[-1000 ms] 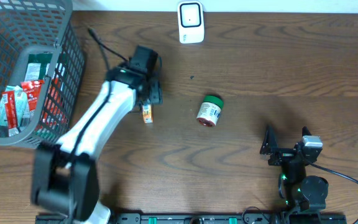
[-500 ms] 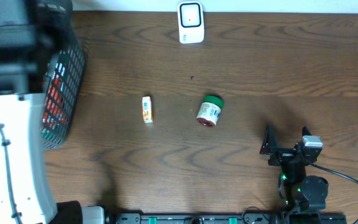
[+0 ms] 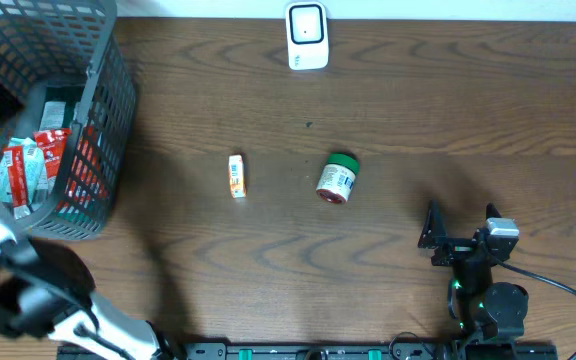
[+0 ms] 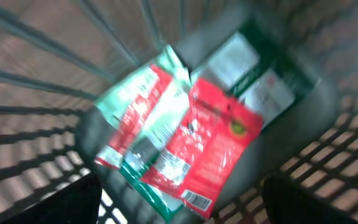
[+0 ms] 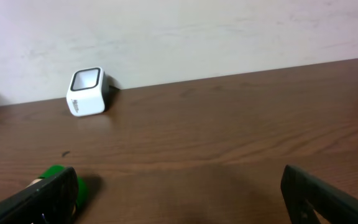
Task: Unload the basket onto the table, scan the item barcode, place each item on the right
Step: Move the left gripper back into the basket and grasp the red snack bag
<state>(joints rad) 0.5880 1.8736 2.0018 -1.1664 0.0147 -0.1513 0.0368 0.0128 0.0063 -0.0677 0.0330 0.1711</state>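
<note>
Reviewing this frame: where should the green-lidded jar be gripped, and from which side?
Grip the jar across its labelled body, coming straight down from above. It lies on its side, green lid at the far end, so the fingers should probably close on its two long flanks. Closing along its axis would meet lid and base.

The grey plastic mesh basket [image 3: 113,110] is cut off by the overhead view's left and top edges. My left wrist view is blurred; I cannot read the red and green foil packets [image 4: 216,143]. The right gripper [image 5: 179,200] half hides the green-lidded jar [image 5: 81,185] behind one finger [image 5: 36,199].
</note>
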